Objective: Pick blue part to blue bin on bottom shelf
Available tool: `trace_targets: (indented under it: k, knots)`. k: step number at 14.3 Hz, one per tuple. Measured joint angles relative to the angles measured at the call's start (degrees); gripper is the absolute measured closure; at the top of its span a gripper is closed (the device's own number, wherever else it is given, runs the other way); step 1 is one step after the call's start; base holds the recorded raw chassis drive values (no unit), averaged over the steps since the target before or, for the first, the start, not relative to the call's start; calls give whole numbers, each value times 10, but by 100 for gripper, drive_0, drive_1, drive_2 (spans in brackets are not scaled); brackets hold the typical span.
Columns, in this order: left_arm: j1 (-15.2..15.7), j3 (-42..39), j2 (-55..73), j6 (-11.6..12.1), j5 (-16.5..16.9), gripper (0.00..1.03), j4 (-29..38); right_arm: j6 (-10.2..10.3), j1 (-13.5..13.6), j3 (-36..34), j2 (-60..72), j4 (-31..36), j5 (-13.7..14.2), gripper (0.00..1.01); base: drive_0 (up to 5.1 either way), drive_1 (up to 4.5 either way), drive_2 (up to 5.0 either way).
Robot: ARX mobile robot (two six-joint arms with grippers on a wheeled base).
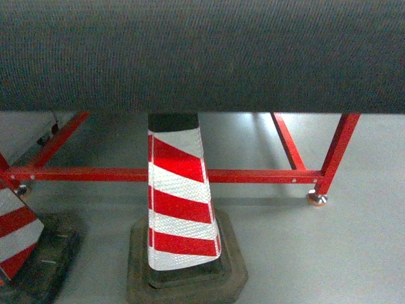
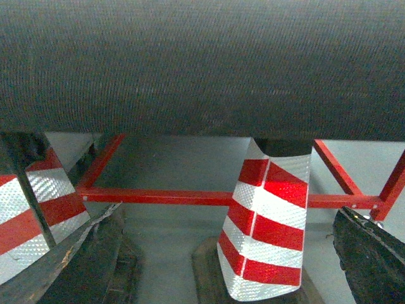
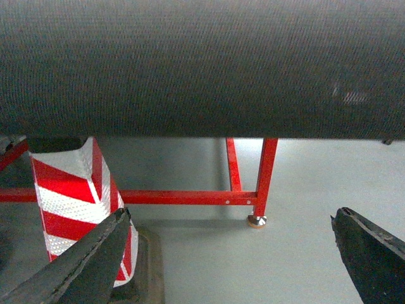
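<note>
Nearest the wrist cameras, the dark fingers of both grippers frame the lower corners of their views. Left gripper [image 2: 221, 266]: fingers [image 2: 76, 259] spread wide, with nothing between them. Right gripper [image 3: 231, 259]: fingers [image 3: 88, 263] likewise spread wide, holding nothing.

On the grey floor [image 1: 335, 253], just beyond, stands a red-and-white striped reflective post [image 1: 180, 202] on a dark rubber base [image 1: 234, 266]; its top passes out of sight behind the table edge. A second striped post [image 1: 16, 234], on its own dark base, shows at the lower left corner of the head view.

Behind the posts runs a red steel table frame [image 1: 253, 175]: a horizontal crossbar, slanted side rails, and a right leg ending in a metal foot [image 1: 317, 199] on the floor.

Across the top of all three views lies a dark, finely textured surface [image 1: 202, 54], the tabletop carried by that frame.

Blue part, blue bin and bottom shelf appear in none of the three views.
</note>
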Motion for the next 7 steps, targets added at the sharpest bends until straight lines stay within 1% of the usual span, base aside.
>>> trace_targets:
  k: [7]
  knots:
    - [0,0,0,0,0,5,0,0,0,0,0,0,0,3,0,0,0]
